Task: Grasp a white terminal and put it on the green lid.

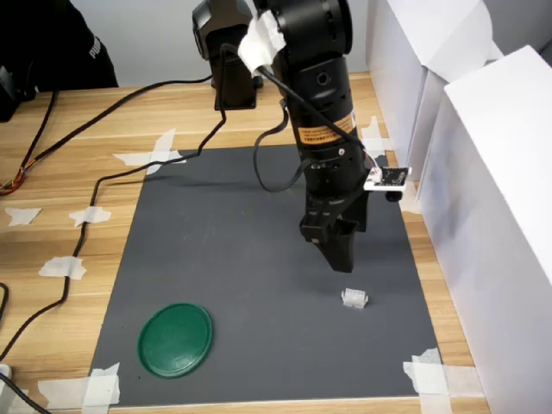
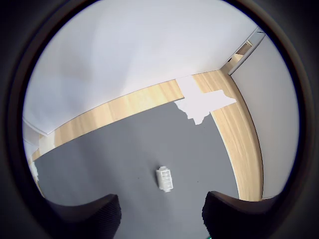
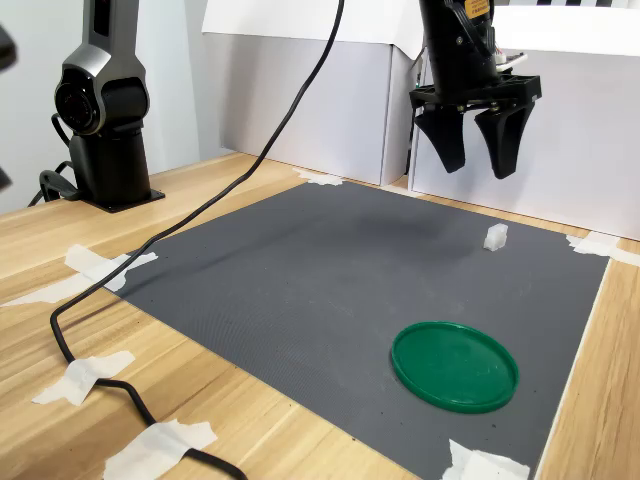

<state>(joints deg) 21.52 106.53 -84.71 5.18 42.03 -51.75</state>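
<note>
Two black fingers spread wide, gripping nothing, hanging well above the mat.

Gripper parted and empty, clear of everything. Below and near it, lying on the mat's dark grey fine-grained weave: white terminal, small, ribbed, translucent plastic. Well apart toward the first exterior view's left: green lid, flat, round, glossy, slightly rimmed. Mat taped at its corners to pale wooden table; white panels alongside.

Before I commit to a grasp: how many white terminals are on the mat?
1. The white terminal lies on the grey mat, just beyond the open fingers, toward the first exterior view's right, well apart from the green lid. No others visible.
</note>
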